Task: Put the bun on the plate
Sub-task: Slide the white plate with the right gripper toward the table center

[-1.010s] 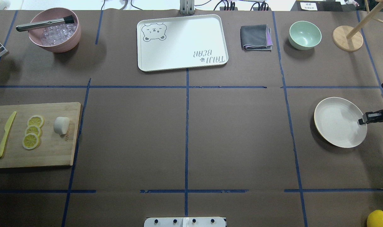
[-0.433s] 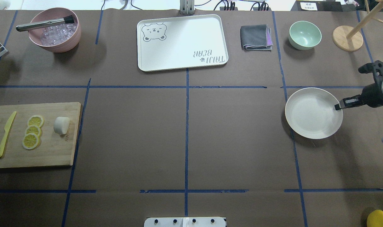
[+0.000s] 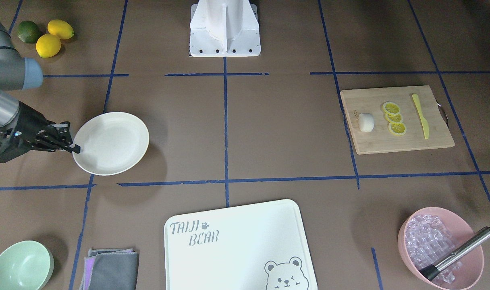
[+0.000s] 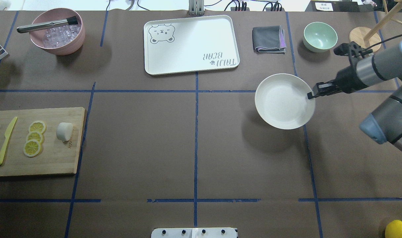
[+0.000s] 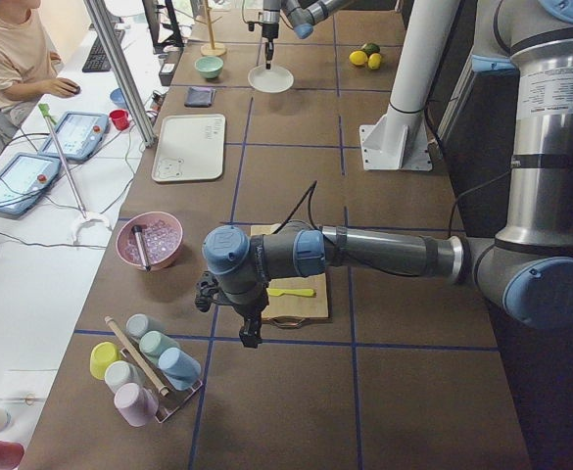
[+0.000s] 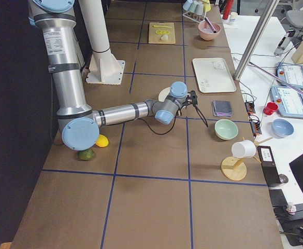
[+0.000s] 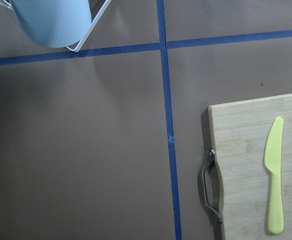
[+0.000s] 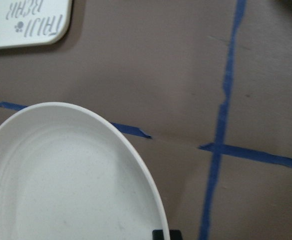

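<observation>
The small white bun (image 4: 64,131) (image 3: 366,122) lies on a wooden cutting board (image 4: 55,158) at the table's left side, beside lemon slices. The cream-white plate (image 4: 283,100) (image 3: 110,141) hangs tilted a little above the table right of centre, casting a shadow below. My right gripper (image 4: 310,95) (image 3: 73,148) is shut on the plate's right rim, and the right wrist view shows the plate (image 8: 61,190) close up. My left gripper (image 5: 250,333) shows only in the exterior left view, off the board's outer end, so I cannot tell its state.
A yellow knife (image 4: 6,140) and lemon slices (image 4: 34,138) share the board. At the back stand a pink bowl of ice (image 4: 57,31), the bear-print board (image 4: 191,44), a grey cloth (image 4: 268,39), a mint bowl (image 4: 320,36) and a wooden stand (image 4: 364,39). A lemon (image 4: 398,229) sits front right.
My right gripper has carried the plate leftward and toward the table's far side, from near the right edge to just right of centre. The bun has not moved.
</observation>
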